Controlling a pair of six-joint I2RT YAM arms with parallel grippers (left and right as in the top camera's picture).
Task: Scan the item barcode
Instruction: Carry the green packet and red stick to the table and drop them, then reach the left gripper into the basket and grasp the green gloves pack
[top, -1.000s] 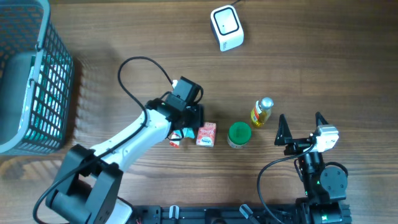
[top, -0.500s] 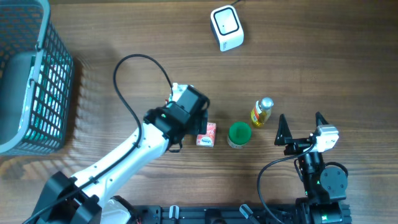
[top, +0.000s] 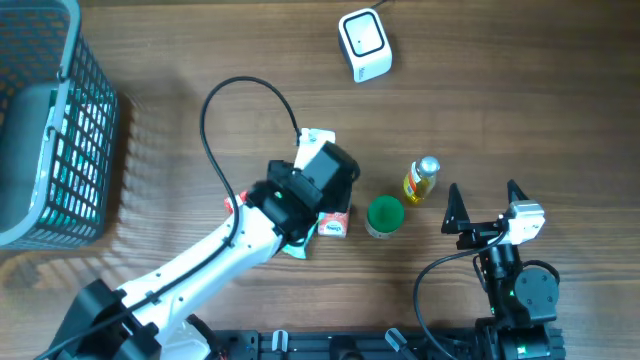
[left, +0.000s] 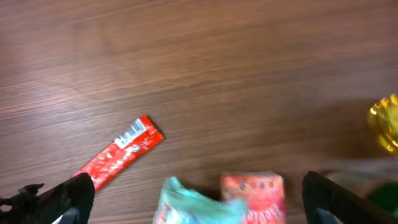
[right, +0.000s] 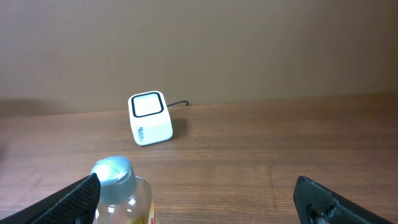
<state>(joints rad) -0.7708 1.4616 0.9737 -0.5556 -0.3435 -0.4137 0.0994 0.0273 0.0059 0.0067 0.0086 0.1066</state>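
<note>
A grey basket (top: 40, 130) stands at the counter's (top: 500, 90) far left and the white scanner (top: 364, 44) at its back edge, well apart from the goods. We see the left claw (left: 196, 183) spread wide and empty over a red carton (left: 252, 194) and what may be a teal pouch (left: 186, 204), with a red stick wrapper (left: 121, 151) beside them, barcode up. The right claw (top: 483, 190) gapes empty near a yellow bottle (top: 421, 181) and a green-lidded jar (top: 385, 216). The carton's lettering is too blurred to read.

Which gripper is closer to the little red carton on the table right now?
Left. The left gripper hovers open just above the red carton; the right gripper sits farther to the carton's right, beyond the green-lidded jar.
</note>
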